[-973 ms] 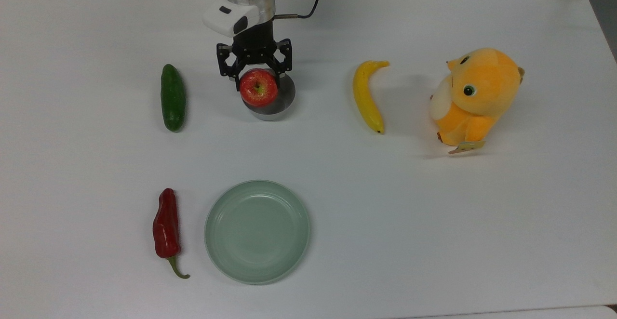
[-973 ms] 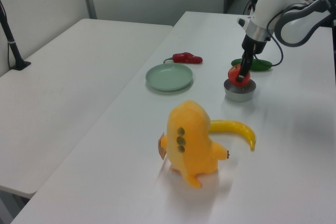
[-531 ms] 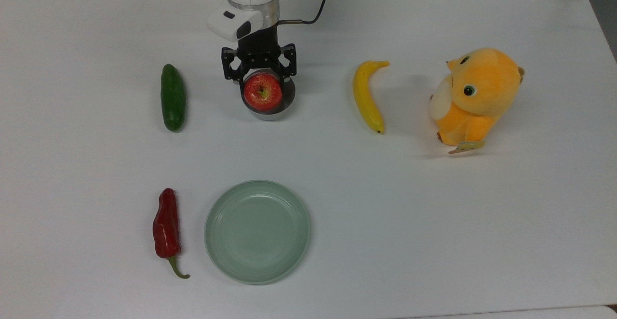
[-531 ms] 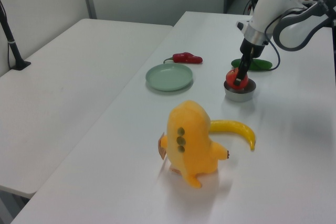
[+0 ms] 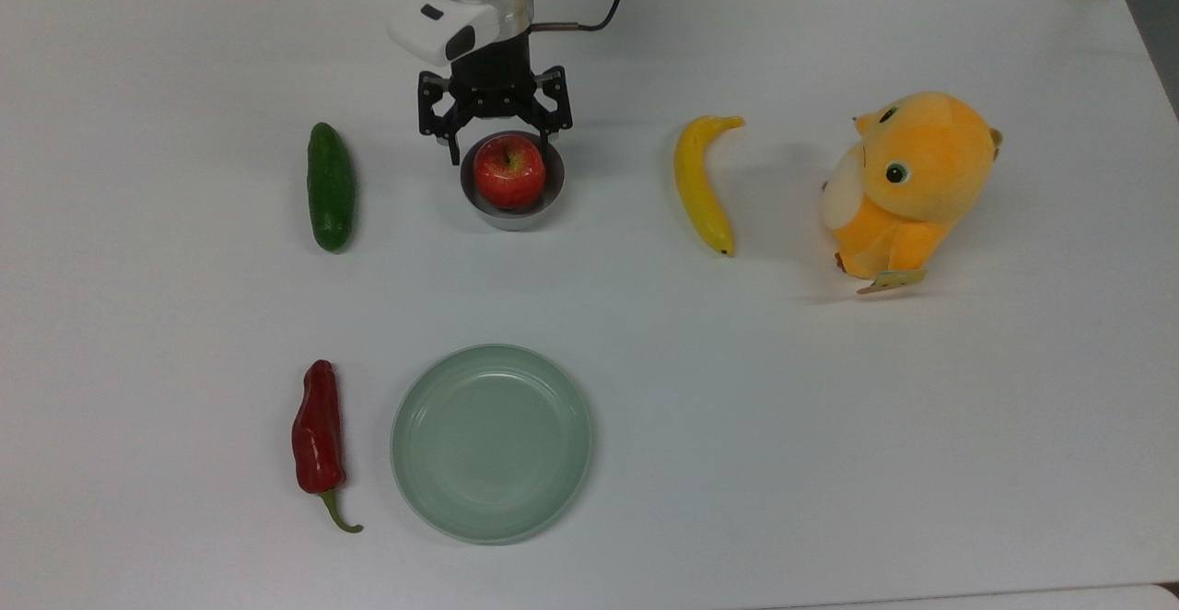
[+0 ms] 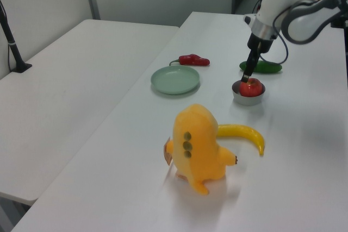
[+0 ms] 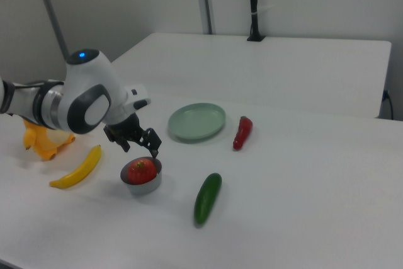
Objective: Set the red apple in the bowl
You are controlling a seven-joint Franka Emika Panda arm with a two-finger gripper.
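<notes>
Glossy red apple (image 5: 509,172) sits inside the small grey metal bowl (image 5: 512,213), hiding its floor. Black two-finger gripper (image 5: 498,146) hangs spread apart, empty, at the bowl's far rim. Green cucumber (image 5: 330,186) lies left in the top view, yellow banana (image 5: 700,184) right.

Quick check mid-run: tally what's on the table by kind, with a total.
Fruit: 2, apple and banana
Vegetables: 2, cucumber and chili pepper
Dishes: 2, bowl holding the apple, and plate
Soft toys: 1, orange plush
Total: 7
</notes>
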